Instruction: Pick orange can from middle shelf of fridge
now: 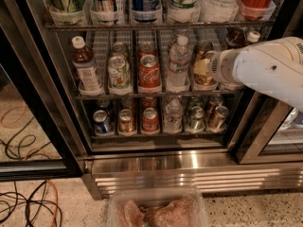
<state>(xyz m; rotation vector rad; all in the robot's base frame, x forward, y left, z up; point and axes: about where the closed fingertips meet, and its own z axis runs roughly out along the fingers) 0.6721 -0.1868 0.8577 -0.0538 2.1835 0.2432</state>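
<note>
The orange can (200, 71) stands upright in the fifth lane of the middle shelf (156, 95) of the fridge (189, 167), right of a water bottle (179, 60). My white arm (265, 70) reaches in from the right. My gripper (211, 68) is at its end, right up against the can's right side, mostly hidden by the wrist. The red Coca-Cola can (149, 72) and the white-and-green can (119, 72) stand further left on the same shelf.
A brown bottle (85, 65) stands at the shelf's left end. The lower shelf holds several cans (150, 119); the upper shelf (156, 25) holds tall cans and bottles. The black door frame (42, 103) is at left. Cables (23, 207) and a plastic tub (156, 211) lie on the floor.
</note>
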